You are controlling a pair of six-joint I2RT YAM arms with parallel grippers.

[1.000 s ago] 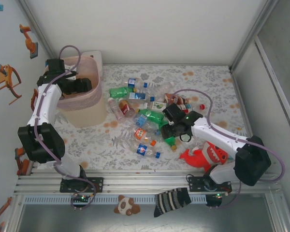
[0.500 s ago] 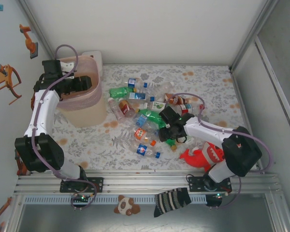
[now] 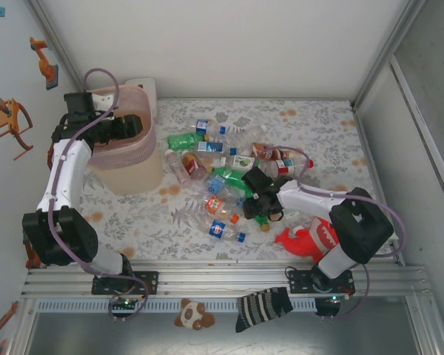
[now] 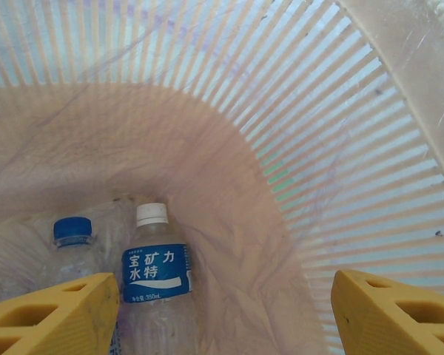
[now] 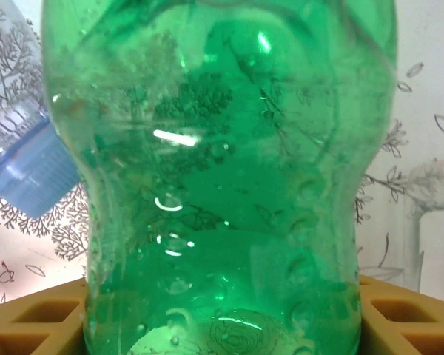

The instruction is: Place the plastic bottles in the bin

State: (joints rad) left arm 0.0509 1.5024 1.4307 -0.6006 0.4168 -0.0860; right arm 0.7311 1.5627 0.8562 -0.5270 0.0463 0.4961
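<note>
The pale-pink bin (image 3: 127,176) stands at the table's back left. My left gripper (image 3: 126,127) hangs open over its mouth with nothing between its yellow fingers (image 4: 52,314). Below them, against the slatted wall (image 4: 318,111), lie a clear bottle with a blue label and white cap (image 4: 157,274) and a blue-capped bottle (image 4: 72,231). Several plastic bottles (image 3: 211,166) are heaped mid-table. My right gripper (image 3: 259,200) is down at the heap's right edge, open, its fingers either side of a green bottle (image 5: 222,148).
A red plush toy with white teeth (image 3: 311,238) lies just in front of my right forearm. A small white box (image 3: 146,86) sits behind the bin. A striped sock (image 3: 263,307) and a small panda toy (image 3: 194,314) rest on the front ledge.
My right arm has come down onto the heap, bringing its gripper around the green bottle. The left gripper has edged slightly over the bin.
</note>
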